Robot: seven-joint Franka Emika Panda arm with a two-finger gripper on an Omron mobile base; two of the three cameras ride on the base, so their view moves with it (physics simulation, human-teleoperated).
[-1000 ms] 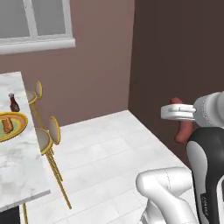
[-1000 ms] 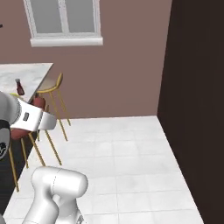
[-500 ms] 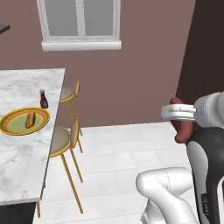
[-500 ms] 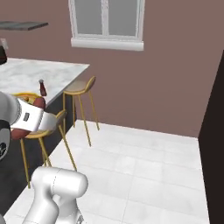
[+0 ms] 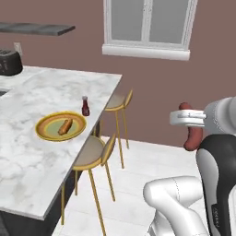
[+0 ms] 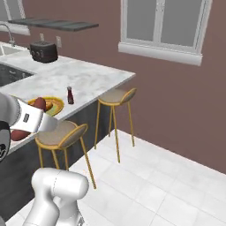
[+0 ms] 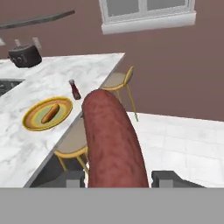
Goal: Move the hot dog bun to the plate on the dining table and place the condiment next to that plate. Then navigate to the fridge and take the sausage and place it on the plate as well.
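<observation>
The sausage point(image 7: 113, 140) sits big in the bottom middle of the hand view, and the gripper point(image 7: 117, 178) is clamped tight on it. The hot dog bun point(image 5: 64, 126) already lies on the plate point(image 5: 47, 132) at the left of the left base view, on the dining table point(image 5: 27, 161), with the condiment point(image 5: 85, 106) just beside the plate. The last step looks in hand: next the robot likely needs to get closer and lower the sausage onto the plate by the bun.

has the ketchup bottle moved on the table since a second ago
No. The ketchup bottle still stands just beyond the plate near the dining table edge, above the stools; the whole view shifted because the base drove.
</observation>
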